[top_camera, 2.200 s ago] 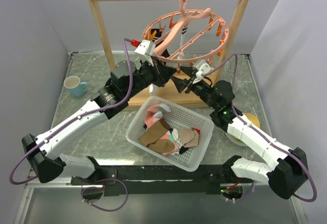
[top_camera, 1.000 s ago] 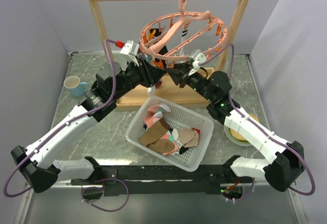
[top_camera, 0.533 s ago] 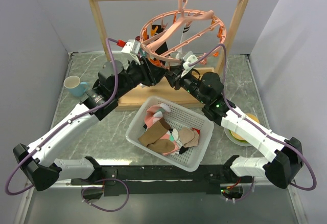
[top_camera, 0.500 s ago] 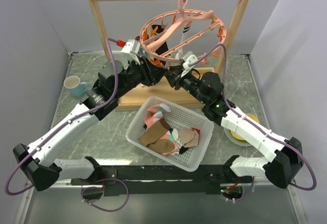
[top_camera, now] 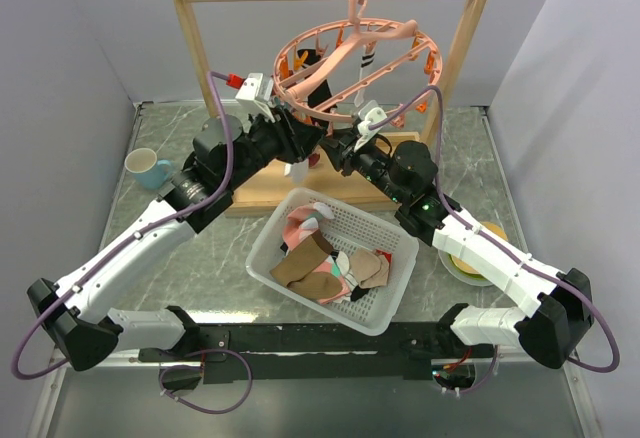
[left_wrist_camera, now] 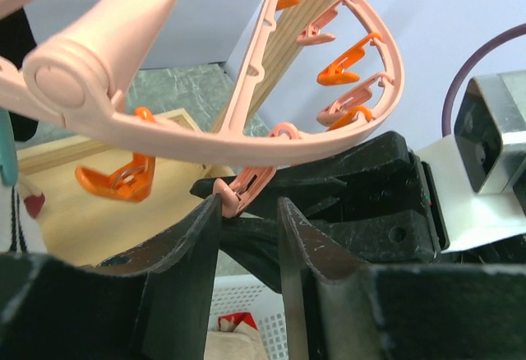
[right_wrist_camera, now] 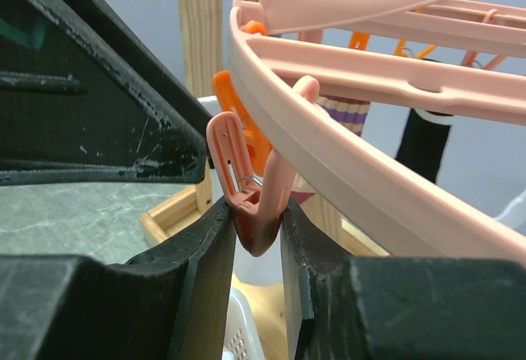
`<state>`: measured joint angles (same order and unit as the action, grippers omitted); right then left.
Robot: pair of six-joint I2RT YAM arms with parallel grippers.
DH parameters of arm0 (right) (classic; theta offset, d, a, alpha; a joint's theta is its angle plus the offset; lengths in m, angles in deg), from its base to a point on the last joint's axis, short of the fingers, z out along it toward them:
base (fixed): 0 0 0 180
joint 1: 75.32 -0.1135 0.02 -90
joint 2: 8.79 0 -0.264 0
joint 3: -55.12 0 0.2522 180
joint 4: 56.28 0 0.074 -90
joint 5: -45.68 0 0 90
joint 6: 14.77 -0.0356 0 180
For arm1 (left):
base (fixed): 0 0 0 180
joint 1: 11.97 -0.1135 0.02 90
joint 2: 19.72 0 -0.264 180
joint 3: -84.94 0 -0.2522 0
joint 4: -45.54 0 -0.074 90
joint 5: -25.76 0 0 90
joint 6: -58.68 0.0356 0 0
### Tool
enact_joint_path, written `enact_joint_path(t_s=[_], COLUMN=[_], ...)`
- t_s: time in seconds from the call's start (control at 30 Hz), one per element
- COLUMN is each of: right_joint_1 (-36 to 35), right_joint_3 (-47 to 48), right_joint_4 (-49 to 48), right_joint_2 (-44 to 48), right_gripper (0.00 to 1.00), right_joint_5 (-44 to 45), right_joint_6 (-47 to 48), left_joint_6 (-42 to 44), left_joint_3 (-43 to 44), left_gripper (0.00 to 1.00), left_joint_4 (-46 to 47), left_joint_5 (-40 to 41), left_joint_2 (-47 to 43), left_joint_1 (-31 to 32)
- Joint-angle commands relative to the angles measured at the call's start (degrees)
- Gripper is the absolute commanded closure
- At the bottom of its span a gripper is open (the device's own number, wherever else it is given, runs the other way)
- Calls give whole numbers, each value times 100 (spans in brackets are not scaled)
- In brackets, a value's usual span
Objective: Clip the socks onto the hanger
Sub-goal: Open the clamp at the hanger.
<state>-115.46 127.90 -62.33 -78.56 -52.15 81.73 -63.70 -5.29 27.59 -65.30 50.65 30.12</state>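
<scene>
Top external: pale walls (top_camera: 60,58) enclose the marbled table (top_camera: 215,268) beneath the hanger (top_camera: 345,56).

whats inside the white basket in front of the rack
A loose heap of socks: a tan one on top, a pink one toward the back, paler ones at the right. The basket floor under the heap, and any socks lower down, are covered.

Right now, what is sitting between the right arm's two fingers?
A pink clip dangling from the hanger, pinched between those fingers; the right wrist view shows it.
</scene>
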Motion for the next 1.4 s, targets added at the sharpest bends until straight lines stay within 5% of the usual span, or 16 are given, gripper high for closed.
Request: enact_joint_path(t_s=[0.0, 0.4, 0.77, 0.93, 1.0, 1.1, 1.17, 1.2, 1.37], right_joint_1=[-55, -55, -64, -64, -55, -55, -47, -55, 138], right_joint_3=[267, 338, 294, 75, -75, -251, -339, -356, -708], right_joint_4=[-119, -75, -128, -373, -488, -646, -673, -673, -1094], right_joint_2=[17, -36, 34, 157, 236, 342, 386, 395, 570], right_gripper=[100, 100, 96, 77, 56, 47, 24, 0, 0], right_joint_5=[107, 195, 72, 37, 89, 151, 186, 238, 142], right_joint_6=[35, 88, 0, 9, 44, 88, 141, 115, 45], left_joint_6=[100, 206, 294, 259, 259, 259, 276, 267, 285], left_joint_3=[380, 204, 195, 230, 256, 301, 327, 336, 397], left_gripper=[61, 60, 98, 99, 99, 99, 99, 99, 99], left_joint_4=[243, 234, 128, 129, 111, 93, 76, 67, 23], left_joint_5=[88, 273, 343, 326, 334, 334, 352, 352, 361], left_joint_2=[117, 144, 196, 232, 249, 267, 267, 267, 258], left_joint_1=[10, 19, 19, 19, 19, 19, 19, 10, 10])
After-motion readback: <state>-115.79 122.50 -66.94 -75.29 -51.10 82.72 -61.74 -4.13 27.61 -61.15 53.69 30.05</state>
